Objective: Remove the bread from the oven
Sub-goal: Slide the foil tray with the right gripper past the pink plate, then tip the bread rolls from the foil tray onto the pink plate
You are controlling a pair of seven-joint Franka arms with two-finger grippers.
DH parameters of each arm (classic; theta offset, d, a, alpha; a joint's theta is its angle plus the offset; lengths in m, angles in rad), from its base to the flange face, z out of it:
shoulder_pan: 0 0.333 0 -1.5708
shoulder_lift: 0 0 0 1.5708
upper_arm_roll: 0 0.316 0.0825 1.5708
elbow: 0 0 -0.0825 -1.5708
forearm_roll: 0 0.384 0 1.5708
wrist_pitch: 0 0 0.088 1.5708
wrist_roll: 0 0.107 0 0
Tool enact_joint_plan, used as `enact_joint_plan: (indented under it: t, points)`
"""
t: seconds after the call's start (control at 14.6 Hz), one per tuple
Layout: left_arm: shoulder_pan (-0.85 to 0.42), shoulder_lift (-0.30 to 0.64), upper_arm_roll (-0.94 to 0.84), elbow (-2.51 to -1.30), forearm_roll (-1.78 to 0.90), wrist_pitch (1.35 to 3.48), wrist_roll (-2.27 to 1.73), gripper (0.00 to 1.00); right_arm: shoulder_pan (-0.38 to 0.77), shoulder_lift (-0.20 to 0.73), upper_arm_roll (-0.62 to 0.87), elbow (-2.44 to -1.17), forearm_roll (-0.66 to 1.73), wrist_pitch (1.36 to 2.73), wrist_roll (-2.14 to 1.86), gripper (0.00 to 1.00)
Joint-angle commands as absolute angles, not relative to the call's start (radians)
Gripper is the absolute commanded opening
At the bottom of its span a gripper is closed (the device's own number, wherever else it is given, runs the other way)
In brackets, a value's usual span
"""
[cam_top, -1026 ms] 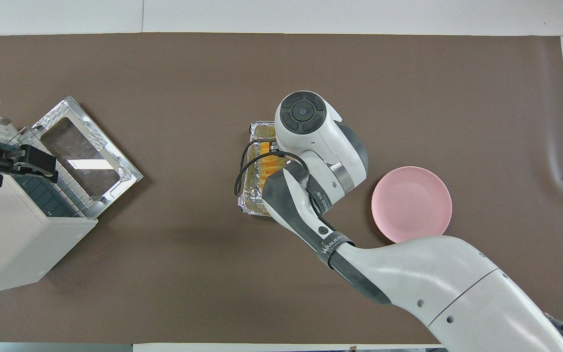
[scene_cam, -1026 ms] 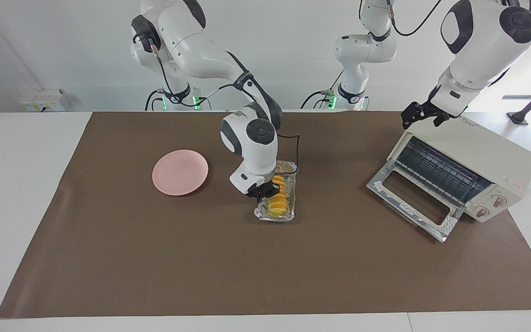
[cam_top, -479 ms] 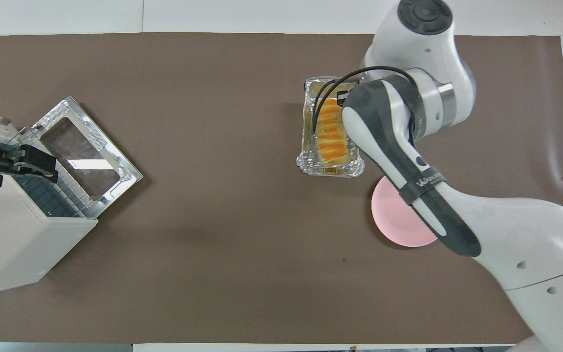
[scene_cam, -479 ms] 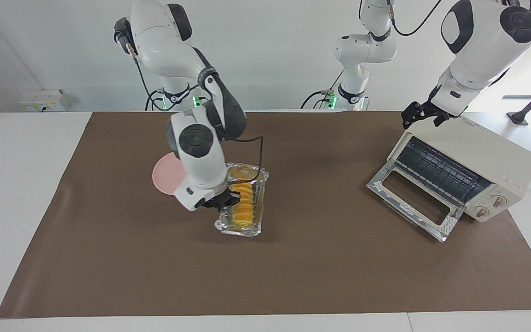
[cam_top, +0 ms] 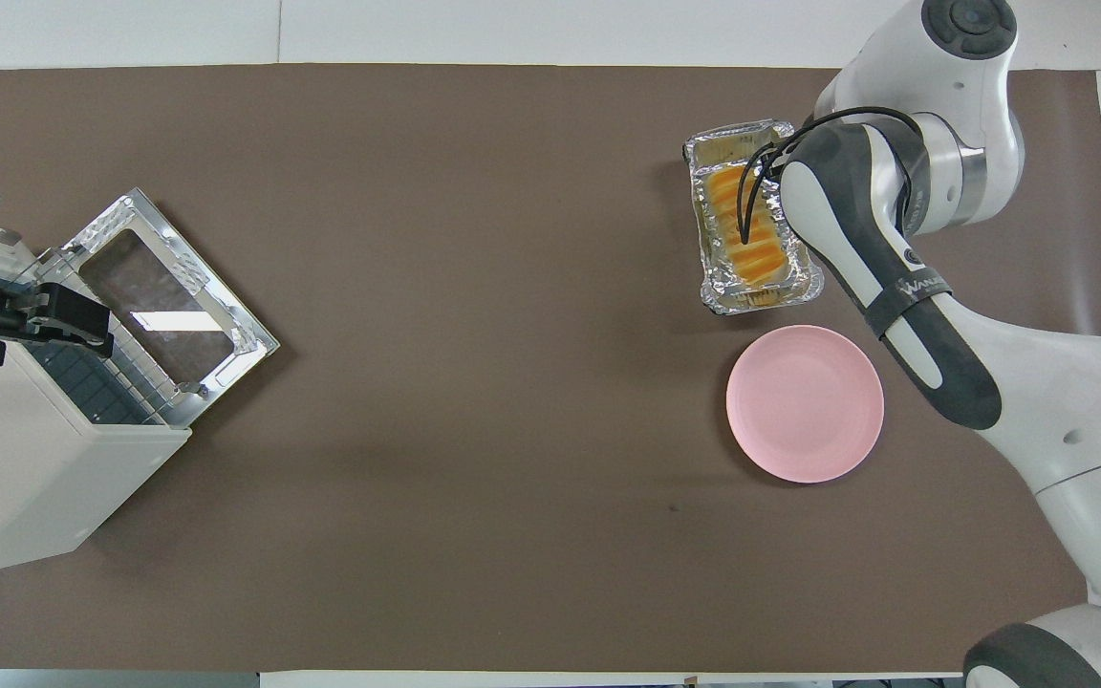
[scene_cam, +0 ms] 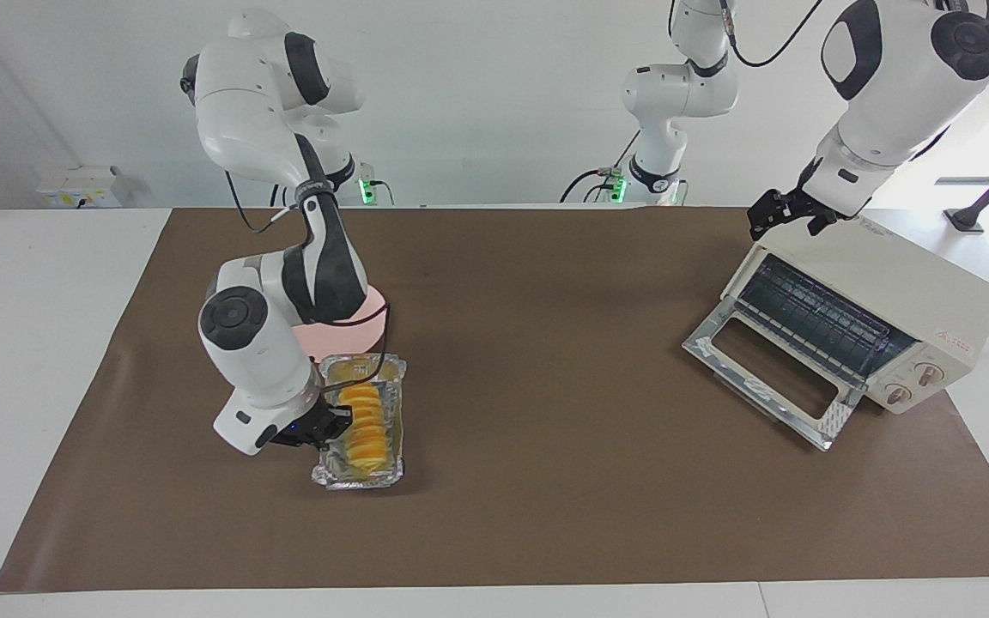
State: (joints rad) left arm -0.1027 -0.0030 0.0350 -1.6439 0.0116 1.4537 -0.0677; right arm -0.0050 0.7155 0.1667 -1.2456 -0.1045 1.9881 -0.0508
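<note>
The yellow-orange bread (scene_cam: pixel 363 421) lies in a crinkled silver foil tray (scene_cam: pixel 355 481). My right gripper (scene_cam: pixel 331 423) is shut on the tray's long edge and holds it low over the brown mat, beside the pink plate (scene_cam: pixel 355 333). From overhead the bread (cam_top: pixel 740 227) and tray (cam_top: pixel 761 298) show next to the right wrist, which hides the fingers. The cream-white oven (scene_cam: pixel 919 296) stands at the left arm's end with its glass door (scene_cam: pixel 765 373) dropped open and its rack bare. My left gripper (scene_cam: pixel 788 212) waits at the oven's top edge.
The pink plate (cam_top: pixel 804 401) is empty. The brown mat (scene_cam: pixel 546 481) covers most of the table. The open oven door (cam_top: pixel 168 306) juts out over the mat. A third robot arm stands at the robots' end of the table.
My right gripper has carried the foil tray with the bread from the mat's middle toward the right arm's end, to beside the plate. The left arm has not moved.
</note>
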Motion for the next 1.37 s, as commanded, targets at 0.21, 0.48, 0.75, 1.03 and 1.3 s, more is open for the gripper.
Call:
enact_joint_plan:
  t: [0.21,0.48,0.75,1.03,1.3]
  points:
    - [-0.107,-0.026,0.040,-1.658,0.014,1.440,-0.071,1.00,-0.028,0.690,0.176,-1.313,-0.115,2.042,-0.089,0.00]
    - [-0.107,-0.026,0.040,-1.658,0.014,1.440,-0.071,1.00,-0.022,0.673,0.176,-1.327,-0.115,2.013,-0.086,0.75]
    - [-0.107,-0.026,0.040,-1.658,0.014,1.440,-0.071,1.00,0.024,0.646,0.175,-1.313,-0.117,1.951,-0.013,0.78]
    - [-0.106,-0.026,0.040,-1.658,0.014,1.440,-0.071,1.00,0.046,0.644,0.173,-1.382,-0.140,2.043,0.037,0.76]
    - [-0.107,-0.026,0.040,-1.658,0.014,1.440,-0.071,1.00,0.048,0.614,0.173,-1.508,-0.184,2.187,0.037,0.75]
